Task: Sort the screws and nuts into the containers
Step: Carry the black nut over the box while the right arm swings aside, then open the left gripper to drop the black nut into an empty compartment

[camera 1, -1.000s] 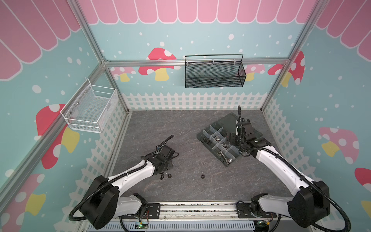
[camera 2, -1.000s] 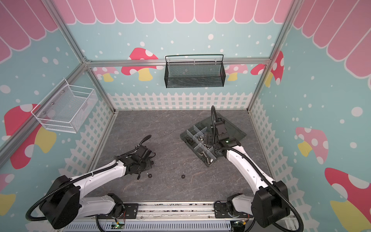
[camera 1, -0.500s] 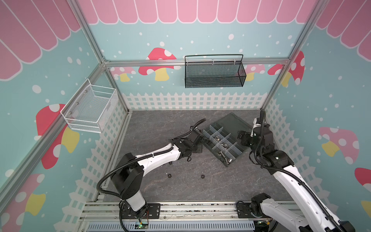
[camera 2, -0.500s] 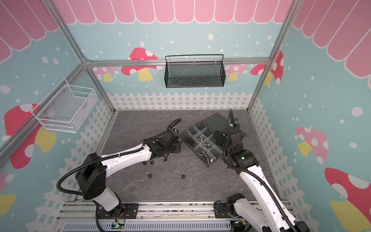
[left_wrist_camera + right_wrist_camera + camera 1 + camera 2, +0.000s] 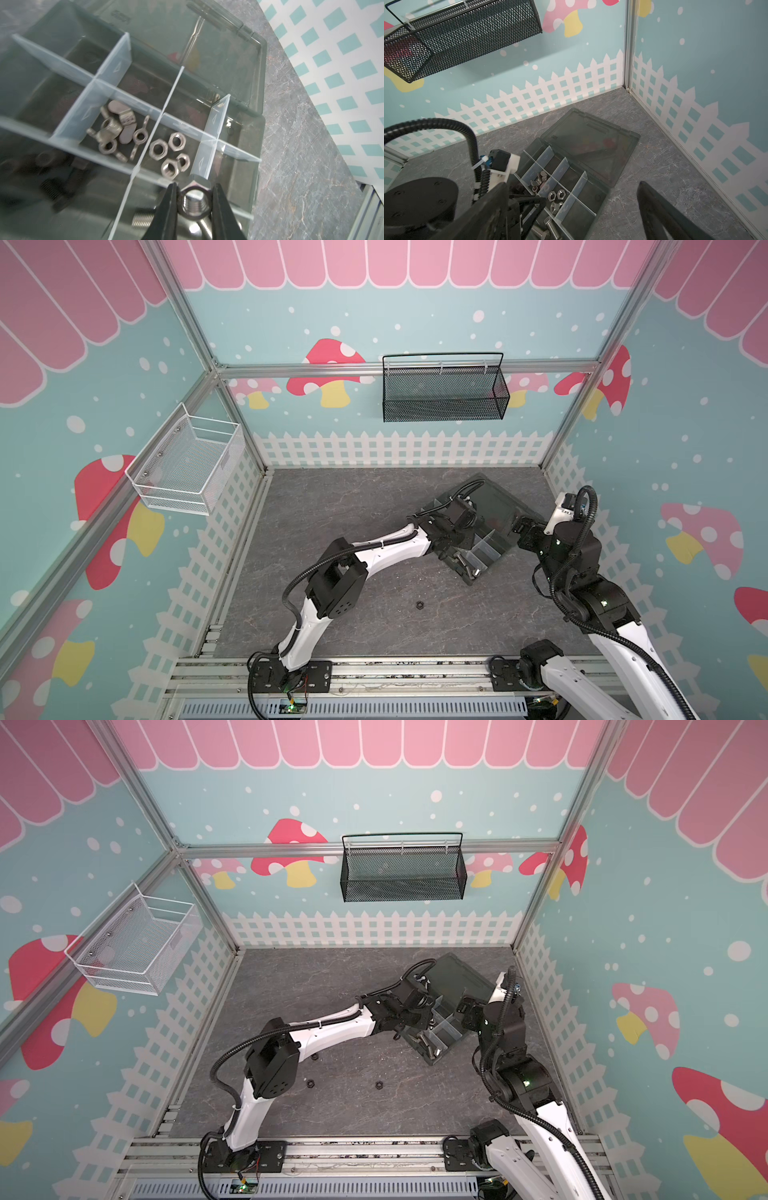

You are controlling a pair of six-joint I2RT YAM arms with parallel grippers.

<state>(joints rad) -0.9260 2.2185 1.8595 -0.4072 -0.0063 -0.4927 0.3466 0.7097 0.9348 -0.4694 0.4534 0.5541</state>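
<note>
Silver nut [image 5: 194, 202] clenched in my left claw [image 5: 195, 187] over the organizer box [image 5: 496, 510], two o'clock on the worktop [image 5: 332, 510] — released here, it could land among screws [image 5: 143, 220]; right claw [image 5: 573, 184] spread, empty.

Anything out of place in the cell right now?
Yes: at least two black nuts lie loose on the table, well outside the organizer box, which sits skewed on it. Nothing looks damaged.

Nut [image 5: 194, 202] shiny threaded metal; organizer box [image 5: 245, 170] translucent smoky plastic, dividers [image 5: 116, 62] frosted clear; tabletop [image 5: 301, 145] matt stone-look.
</note>
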